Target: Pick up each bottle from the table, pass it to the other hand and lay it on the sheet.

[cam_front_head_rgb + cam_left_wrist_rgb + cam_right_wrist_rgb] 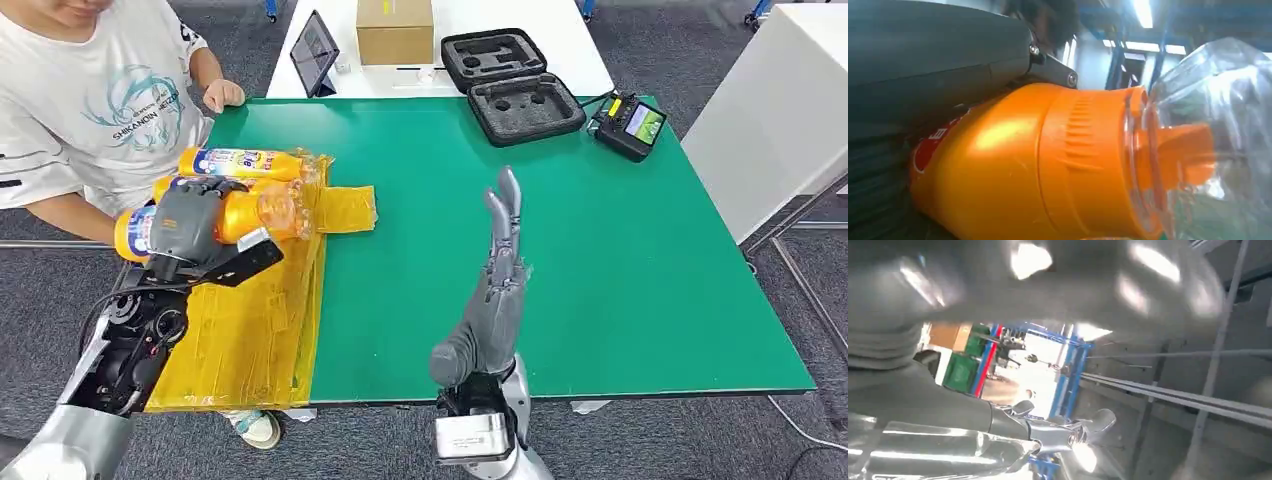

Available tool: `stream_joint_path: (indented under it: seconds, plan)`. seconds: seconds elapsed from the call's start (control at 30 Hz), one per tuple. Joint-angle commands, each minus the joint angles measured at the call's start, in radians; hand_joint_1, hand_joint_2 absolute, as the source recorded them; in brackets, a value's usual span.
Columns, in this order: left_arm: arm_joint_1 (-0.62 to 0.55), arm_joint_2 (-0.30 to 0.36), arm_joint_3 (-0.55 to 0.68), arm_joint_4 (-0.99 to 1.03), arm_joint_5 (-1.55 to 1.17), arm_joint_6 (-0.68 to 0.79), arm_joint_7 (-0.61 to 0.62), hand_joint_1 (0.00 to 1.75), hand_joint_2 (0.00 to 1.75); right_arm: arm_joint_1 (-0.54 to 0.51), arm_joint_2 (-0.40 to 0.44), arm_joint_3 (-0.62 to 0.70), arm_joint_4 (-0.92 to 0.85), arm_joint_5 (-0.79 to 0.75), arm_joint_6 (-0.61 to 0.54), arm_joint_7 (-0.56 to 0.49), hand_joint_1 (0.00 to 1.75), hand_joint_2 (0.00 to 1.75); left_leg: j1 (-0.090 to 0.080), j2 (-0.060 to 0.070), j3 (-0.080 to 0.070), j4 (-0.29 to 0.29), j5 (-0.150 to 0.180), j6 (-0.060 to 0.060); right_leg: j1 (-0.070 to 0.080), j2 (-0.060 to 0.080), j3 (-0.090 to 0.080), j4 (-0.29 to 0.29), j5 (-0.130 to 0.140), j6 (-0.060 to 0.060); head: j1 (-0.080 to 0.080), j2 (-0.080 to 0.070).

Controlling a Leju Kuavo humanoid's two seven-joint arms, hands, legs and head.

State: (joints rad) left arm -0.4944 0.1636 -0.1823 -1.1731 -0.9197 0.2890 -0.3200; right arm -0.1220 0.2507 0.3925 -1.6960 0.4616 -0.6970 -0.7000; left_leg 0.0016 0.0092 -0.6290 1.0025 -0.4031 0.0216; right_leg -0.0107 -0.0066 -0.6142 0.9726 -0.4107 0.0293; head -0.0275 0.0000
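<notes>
Surface [600, 250] with green top, biggest thing in the head view. Person [90, 100] at its far left corner, white T-shirt with teal graphic and print reading roughly "SHIKANOIN HEIZOU", one hand resting on the edge. Yellow sheet [250, 320] covers the left strip of the green top, crinkled and folded at its far end. White table [450, 40] behind carries a brown cardboard box [395, 30], a tablet [313, 52] propped up, and an open black foam-lined case [510, 85] that overlaps onto the green. Black handheld controller with lit screen [630, 125] near the far right corner. Left hand [185, 225] wraps around an orange bottle [240, 215], held on its side over the sheet's far end; red label with white characters in the wrist view, too partial to read. Second orange bottle [240, 163] lies on the sheet just behind, blue-and-white label, writing too small to read. Right hand [500, 270] raised over the green middle, fingers straight and apart, holding nothing.
</notes>
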Motion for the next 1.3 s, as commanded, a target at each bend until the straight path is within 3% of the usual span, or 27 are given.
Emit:
stream_joint_path:
  seconds: [0.03,0.2,0.23,0.4,0.43,0.57,0.6,0.63,0.77,0.8,0.83,0.87,0.9,0.93,1.0,1.03,1.07,1.1,1.23,1.3]
  plan:
    - [-0.03,0.046,-0.069,0.241,0.004,-0.152,-0.039,1.75,1.75,-0.055,-0.032,0.024,0.054,-0.049,-0.001,0.002,0.0,1.75,0.001,0.001,0.007,-0.002,-0.002,-0.002,0.001,0.002,0.006,-0.001,-0.001,-0.002,0.0,0.0]
    - [0.015,0.02,-0.082,0.299,-0.009,-0.164,-0.032,1.75,1.75,-0.056,-0.04,0.032,0.075,-0.066,-0.001,0.002,0.0,1.75,0.001,0.0,0.01,-0.002,-0.003,-0.002,0.001,0.001,0.01,-0.002,-0.003,-0.001,0.0,0.0]
    - [0.03,0.016,-0.087,0.307,-0.022,-0.153,-0.022,1.75,1.75,-0.057,-0.041,0.037,0.082,-0.071,-0.001,0.002,0.0,1.75,0.0,0.0,0.004,-0.002,-0.001,-0.001,0.0,0.0,0.004,-0.001,-0.001,0.0,0.0,0.0]
    - [0.085,0.014,-0.08,0.331,-0.034,-0.125,-0.014,1.75,1.75,-0.078,-0.047,0.067,0.12,-0.099,-0.001,0.002,0.0,1.75,0.001,0.002,0.015,-0.003,-0.005,-0.002,0.001,0.003,0.014,-0.004,-0.003,-0.002,0.0,0.0]
    - [0.096,0.012,-0.08,0.332,-0.038,-0.123,-0.011,1.75,1.75,-0.083,-0.048,0.072,0.126,-0.102,-0.001,0.002,0.0,1.75,0.0,0.002,0.008,-0.002,-0.002,-0.001,0.0,0.003,0.007,-0.002,-0.001,-0.001,0.0,0.0]
    - [0.13,0.004,-0.073,0.343,-0.068,-0.112,0.032,1.75,1.75,-0.104,-0.054,0.089,0.153,-0.121,-0.001,0.002,0.0,1.75,0.0,0.002,0.006,-0.002,-0.002,-0.001,0.0,0.003,0.005,-0.002,-0.001,-0.001,0.0,0.0]
    - [0.131,0.001,-0.071,0.347,-0.067,-0.112,0.033,1.75,1.75,-0.106,-0.053,0.088,0.157,-0.12,-0.001,0.002,0.0,1.75,0.001,0.003,0.012,-0.002,-0.004,-0.002,0.001,0.004,0.011,-0.003,-0.002,-0.002,-0.001,0.0]
    - [0.129,-0.003,-0.066,0.361,-0.067,-0.118,0.031,1.75,1.75,-0.113,-0.054,0.093,0.171,-0.117,-0.001,0.002,0.0,1.75,0.0,0.001,0.005,-0.002,-0.001,-0.001,-0.001,0.002,0.004,-0.002,-0.001,-0.001,0.0,0.0]
    - [0.137,-0.021,-0.072,0.364,-0.109,-0.093,0.03,1.75,1.75,-0.119,-0.045,0.092,0.188,-0.109,-0.001,0.002,0.0,1.75,0.0,0.003,0.011,-0.004,-0.002,-0.002,0.0,0.004,0.011,-0.003,-0.001,-0.002,0.0,0.0]
    - [0.137,-0.021,-0.072,0.364,-0.109,-0.093,0.03,1.59,1.75,-0.119,-0.045,0.092,0.188,-0.109,-0.001,0.002,0.0,1.75,0.0,0.001,0.009,-0.003,-0.002,-0.001,0.0,0.003,0.009,-0.003,-0.001,-0.001,0.0,0.0]
    - [0.142,-0.035,-0.06,0.358,-0.073,-0.124,0.006,0.98,1.75,-0.115,-0.048,0.093,0.193,-0.104,-0.001,0.002,0.0,1.75,0.001,0.001,0.012,-0.004,-0.002,-0.002,0.0,0.003,0.012,-0.003,-0.001,-0.001,0.0,0.0]
    - [0.143,-0.037,-0.06,0.355,-0.074,-0.125,0.007,0.05,1.75,-0.113,-0.05,0.096,0.191,-0.105,-0.001,0.002,0.0,1.75,0.0,0.0,0.01,-0.003,-0.001,-0.001,0.0,0.001,0.01,-0.002,-0.001,-0.001,0.0,0.0]
    - [0.146,-0.052,-0.034,0.342,0.015,-0.195,-0.071,0.0,1.75,-0.099,-0.04,0.078,0.154,-0.087,-0.001,0.002,0.0,1.75,0.0,0.0,0.011,-0.003,-0.001,-0.001,0.0,0.002,0.011,-0.003,-0.001,-0.001,0.0,0.0]
    - [0.148,-0.057,-0.03,0.331,0.056,-0.238,-0.107,0.0,0.0,-0.094,-0.032,0.068,0.138,-0.087,-0.001,0.002,0.0,1.75,0.0,-0.001,0.009,-0.003,-0.001,-0.001,0.0,0.0,0.01,-0.002,-0.001,-0.001,0.0,0.0]
    - [0.151,-0.06,-0.024,0.322,0.09,-0.273,-0.131,0.0,0.0,-0.096,-0.033,0.068,0.14,-0.093,-0.001,0.002,0.0,1.75,0.001,-0.001,0.012,-0.003,-0.002,-0.001,0.0,0.0,0.013,-0.002,-0.002,-0.002,-0.001,0.0]
    - [0.158,-0.068,-0.007,0.291,0.202,-0.4,-0.187,0.0,0.0,-0.103,-0.035,0.071,0.16,-0.099,-0.001,0.002,0.0,1.75,0.0,-0.002,0.012,-0.003,-0.001,-0.001,0.0,-0.001,0.012,-0.002,-0.001,-0.001,0.0,0.0]
    - [0.16,-0.071,-0.004,0.274,0.256,-0.468,-0.188,0.0,0.0,-0.109,-0.041,0.078,0.171,-0.127,-0.001,0.002,0.0,1.75,0.0,-0.001,0.014,-0.003,-0.002,-0.001,0.0,0.001,0.015,-0.003,-0.001,-0.002,-0.001,0.0]
    - [0.176,-0.068,0.015,0.235,0.407,-0.626,-0.185,0.0,0.0,-0.129,-0.055,0.094,0.207,-0.201,-0.001,0.002,0.0,1.75,0.0,-0.001,0.014,-0.003,-0.001,-0.001,-0.001,0.0,0.015,-0.002,-0.001,-0.001,0.0,0.0]
    - [0.226,-0.061,0.035,0.183,0.581,-0.775,-0.133,0.0,0.0,-0.133,-0.057,0.089,0.234,-0.214,-0.001,0.002,0.0,1.75,-0.001,-0.005,0.016,-0.004,-0.001,0.0,-0.001,-0.003,0.019,-0.003,-0.002,0.0,0.0,0.0]
    - [0.236,-0.061,0.03,0.176,0.584,-0.776,-0.133,0.0,0.0,-0.128,-0.058,0.091,0.23,-0.216,-0.001,0.002,0.0,1.75,-0.001,-0.006,0.02,-0.003,-0.002,-0.001,-0.001,-0.005,0.023,-0.004,-0.004,0.0,0.0,0.0]
